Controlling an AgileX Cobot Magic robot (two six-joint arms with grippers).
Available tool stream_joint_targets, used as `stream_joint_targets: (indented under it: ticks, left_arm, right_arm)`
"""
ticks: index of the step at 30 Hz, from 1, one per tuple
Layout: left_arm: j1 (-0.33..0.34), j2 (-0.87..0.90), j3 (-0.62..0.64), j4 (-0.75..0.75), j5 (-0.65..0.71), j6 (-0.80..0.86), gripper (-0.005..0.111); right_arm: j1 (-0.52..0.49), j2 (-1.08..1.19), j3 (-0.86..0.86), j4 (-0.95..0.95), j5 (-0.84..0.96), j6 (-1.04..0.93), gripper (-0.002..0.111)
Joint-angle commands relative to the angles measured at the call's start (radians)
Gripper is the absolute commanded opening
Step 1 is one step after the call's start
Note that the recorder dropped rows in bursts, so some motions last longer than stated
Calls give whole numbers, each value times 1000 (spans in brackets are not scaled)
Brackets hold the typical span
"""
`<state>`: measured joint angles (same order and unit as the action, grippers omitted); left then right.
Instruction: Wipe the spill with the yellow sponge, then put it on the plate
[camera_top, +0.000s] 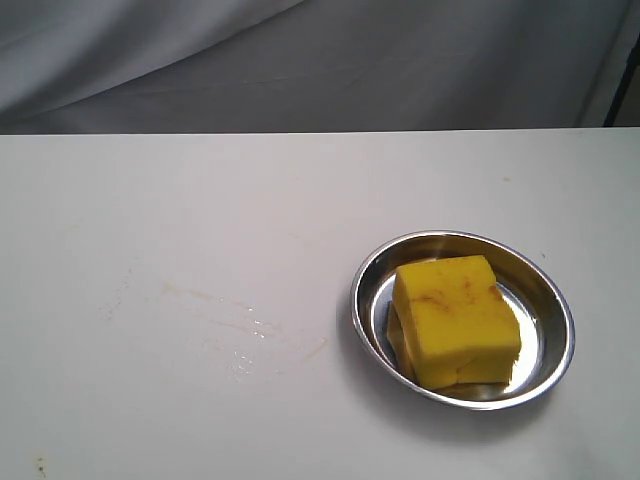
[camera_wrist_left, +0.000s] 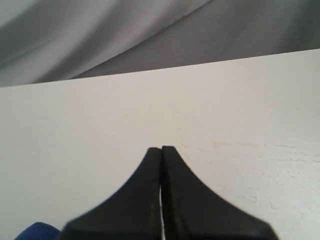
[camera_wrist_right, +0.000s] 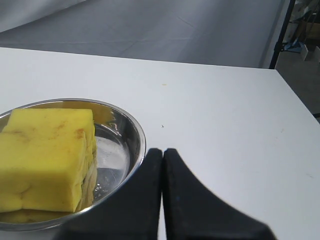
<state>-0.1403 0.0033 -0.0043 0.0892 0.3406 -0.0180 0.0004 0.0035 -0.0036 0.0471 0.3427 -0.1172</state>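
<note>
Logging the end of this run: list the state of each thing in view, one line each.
yellow sponge: in the plate, orange-stained.
plate: upright, holding the sponge.
spill: thin wet smear, faint orange streaks.
left end effector: shut, empty.
right end effector: shut, empty.

So the sponge (camera_top: 455, 318) sits in the plate (camera_top: 545, 300), and the plate's on the worktop (camera_top: 200, 200), over on the right and toward the near edge. The spill (camera_top: 250, 335) is on the worktop left of the plate, not touching it. A cloth (camera_top: 300, 60) hangs behind the worktop.
</note>
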Motion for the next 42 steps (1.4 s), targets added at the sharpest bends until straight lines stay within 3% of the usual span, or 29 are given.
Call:
stream_joint_targets:
  ticks: [1,4,15,42]
  left_arm:
    - [2,-3,4,-4,22,-27,0]
    - [10,-3,4,-4,22,-30,0]
    - [135,-3,4,-39,16,-88,0]
    - [138,-3,4,-45,20,2,0]
  right_arm:
    - [1,-4,4,4,-1,-2,0]
    - [1,-4,4,4,-1,-2,0]
    - [1,-4,4,4,-1,-2,0]
    - [1,-4,4,4,-1,-2,0]
